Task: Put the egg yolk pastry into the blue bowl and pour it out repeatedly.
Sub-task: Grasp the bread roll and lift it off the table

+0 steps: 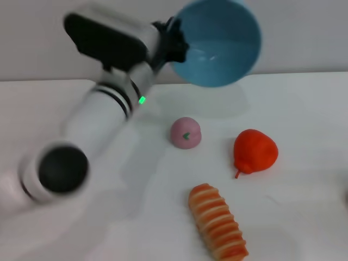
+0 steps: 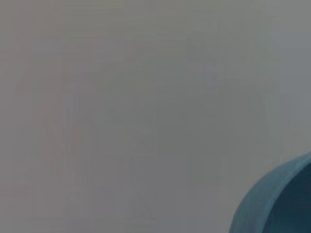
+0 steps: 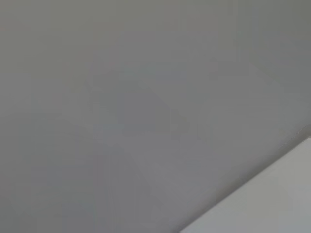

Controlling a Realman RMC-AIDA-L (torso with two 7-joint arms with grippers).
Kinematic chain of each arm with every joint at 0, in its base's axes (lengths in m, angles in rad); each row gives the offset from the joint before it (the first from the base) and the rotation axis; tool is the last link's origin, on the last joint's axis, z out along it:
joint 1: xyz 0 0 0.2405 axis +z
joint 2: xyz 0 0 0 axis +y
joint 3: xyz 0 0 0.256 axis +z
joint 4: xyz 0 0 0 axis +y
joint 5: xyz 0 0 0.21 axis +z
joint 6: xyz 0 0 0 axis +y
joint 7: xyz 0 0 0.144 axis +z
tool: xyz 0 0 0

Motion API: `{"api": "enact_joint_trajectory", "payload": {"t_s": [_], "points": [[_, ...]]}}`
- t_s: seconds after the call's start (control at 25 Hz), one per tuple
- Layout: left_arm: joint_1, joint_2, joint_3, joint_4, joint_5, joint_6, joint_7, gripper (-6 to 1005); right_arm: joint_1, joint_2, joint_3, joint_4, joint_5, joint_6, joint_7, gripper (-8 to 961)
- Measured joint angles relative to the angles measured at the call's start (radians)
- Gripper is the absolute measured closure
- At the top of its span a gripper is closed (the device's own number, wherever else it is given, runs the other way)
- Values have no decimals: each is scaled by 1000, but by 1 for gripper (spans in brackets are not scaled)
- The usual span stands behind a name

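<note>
The blue bowl (image 1: 217,41) is held up in the air at the back of the table, tipped on its side with its opening facing the head camera. Its inside looks empty. My left gripper (image 1: 176,46) is shut on the bowl's left rim, and the arm stretches from the lower left across the table. Part of the blue bowl's (image 2: 282,199) outer wall also shows in the left wrist view. The egg yolk pastry is out of view. My right gripper does not show in any view.
On the white table (image 1: 304,109) lie a pink ball with a green mark (image 1: 186,132), a red pear (image 1: 254,150) and a long orange-and-cream striped roll (image 1: 217,222). A grey wall stands behind the table.
</note>
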Motion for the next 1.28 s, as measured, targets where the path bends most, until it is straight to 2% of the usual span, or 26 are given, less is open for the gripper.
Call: {"api": "enact_joint_trajectory", "payload": {"t_s": [0.2,0.44,0.48,0.52,0.68,0.84,1.0,1.16,1.28], "points": [[-18,6,-323,52,-25,-394,-7,1000,4,-2,0,0,-21,19,4,490],[-26,18,-609,96,-6,-731,-12,999,15,-5,1,-1,-24,26,5,490],[-21,21,-723,102,40,-852,-31,999,18,-5,1,-1,-24,29,5,490],[-21,21,-723,102,40,-852,-31,999,18,-5,1,-1,-24,29,5,490],[-14,28,-879,93,242,-1056,-156,999,28,-10,0,-4,-35,30,11,489],[-28,48,-958,63,479,-1250,-315,1000,55,-35,-2,-10,-140,30,94,489],[-30,44,-968,-26,704,-1416,-458,1000,104,-51,-3,-39,-271,28,171,491],[-36,41,-970,-47,765,-1492,-497,1000,129,-48,-17,-98,-381,22,260,493],[-47,42,-972,-51,785,-1562,-512,999,147,-37,-74,-228,-516,1,410,495]]}}
